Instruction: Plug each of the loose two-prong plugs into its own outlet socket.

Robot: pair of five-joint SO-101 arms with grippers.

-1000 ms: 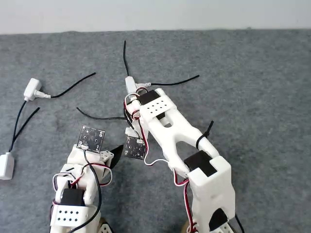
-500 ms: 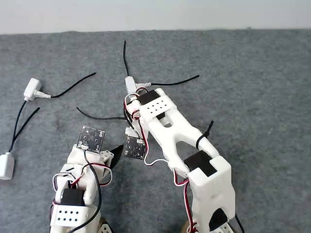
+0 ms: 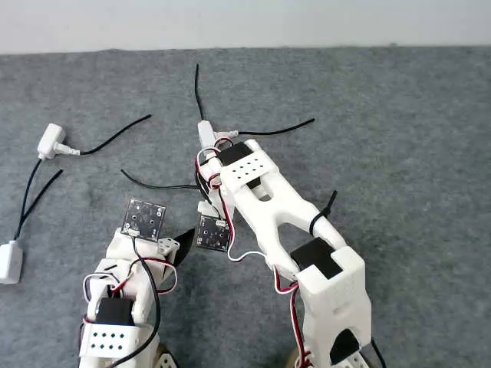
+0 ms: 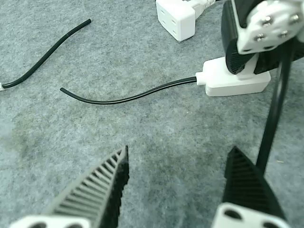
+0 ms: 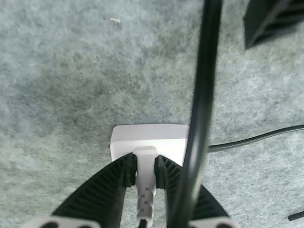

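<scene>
Right hand (image 5: 145, 167): clamped on a white plug (image 5: 144, 159), which stands upright between its fingers and touches the white socket block (image 5: 149, 137) just ahead.
Left hand (image 4: 179, 152): spread wide, empty, close by.
Likely hazard: if the prongs are off-line, pressing down could tip or skid the loose block.

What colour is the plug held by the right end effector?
White plug; clearest in the right wrist view.
</scene>
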